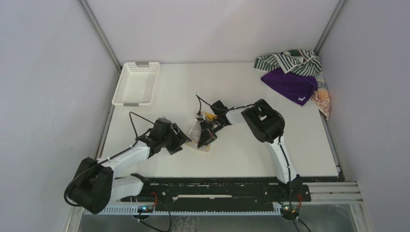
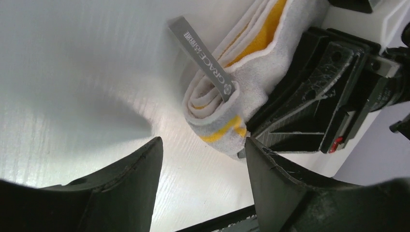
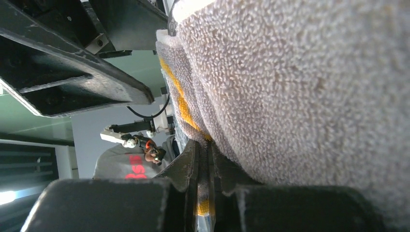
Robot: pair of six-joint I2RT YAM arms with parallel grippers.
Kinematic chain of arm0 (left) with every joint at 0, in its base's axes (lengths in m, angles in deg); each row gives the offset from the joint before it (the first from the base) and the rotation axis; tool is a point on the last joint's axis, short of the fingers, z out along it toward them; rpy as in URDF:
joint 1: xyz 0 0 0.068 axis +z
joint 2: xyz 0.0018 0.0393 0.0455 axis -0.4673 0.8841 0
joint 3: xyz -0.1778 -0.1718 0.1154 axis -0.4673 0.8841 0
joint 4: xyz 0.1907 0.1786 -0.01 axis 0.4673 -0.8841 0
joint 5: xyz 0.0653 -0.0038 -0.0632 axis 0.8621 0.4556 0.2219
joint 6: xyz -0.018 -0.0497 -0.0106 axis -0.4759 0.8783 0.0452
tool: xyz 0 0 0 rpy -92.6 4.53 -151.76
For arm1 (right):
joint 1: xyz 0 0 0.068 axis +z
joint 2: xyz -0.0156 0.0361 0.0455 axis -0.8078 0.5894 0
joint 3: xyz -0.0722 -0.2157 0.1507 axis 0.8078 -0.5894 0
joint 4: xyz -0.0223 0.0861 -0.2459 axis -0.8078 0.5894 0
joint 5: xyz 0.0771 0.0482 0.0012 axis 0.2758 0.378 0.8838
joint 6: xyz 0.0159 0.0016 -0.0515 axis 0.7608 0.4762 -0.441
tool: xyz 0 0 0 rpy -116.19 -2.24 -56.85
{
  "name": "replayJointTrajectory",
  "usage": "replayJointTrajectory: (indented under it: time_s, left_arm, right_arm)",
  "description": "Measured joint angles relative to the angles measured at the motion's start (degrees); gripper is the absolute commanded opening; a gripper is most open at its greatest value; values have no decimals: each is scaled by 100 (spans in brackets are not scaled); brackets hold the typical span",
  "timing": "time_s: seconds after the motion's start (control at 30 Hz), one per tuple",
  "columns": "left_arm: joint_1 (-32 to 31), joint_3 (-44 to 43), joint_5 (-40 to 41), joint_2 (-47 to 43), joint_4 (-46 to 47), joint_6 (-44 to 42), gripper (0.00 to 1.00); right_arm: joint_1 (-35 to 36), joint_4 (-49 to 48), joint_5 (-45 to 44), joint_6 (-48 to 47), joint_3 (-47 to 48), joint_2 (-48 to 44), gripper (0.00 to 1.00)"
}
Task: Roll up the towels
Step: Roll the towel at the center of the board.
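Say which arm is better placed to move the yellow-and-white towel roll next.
Right, likely. The right claw is shut on the yellow-and-white terry towel roll; the left claw stands open beside it, gripping nothing.

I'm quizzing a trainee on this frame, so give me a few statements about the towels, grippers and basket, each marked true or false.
1. The yellow towel has a rolled end. True.
2. The left gripper is clamped on the yellow towel. False: its jaws stand open with nothing between them, and the towel lies just beyond.
3. The right gripper pinches the yellow towel. True.
4. The purple towel is in the basket. False: it lies in the pile at the far right corner, and the basket holds no towel.
5. The striped towel touches the purple towel. True.
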Motion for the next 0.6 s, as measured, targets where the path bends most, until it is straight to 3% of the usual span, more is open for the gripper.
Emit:
replayJointTrajectory:
  time_s: [0.3,0.6]
  left_arm:
    - [-39,-420,238,780,-153,136,59]
    - [-48,-706,365,1198,-376,170,31]
  right_arm:
    - [9,-13,-20,24,0,7,0]
    - [44,-7,-127,24,0,-7,0]
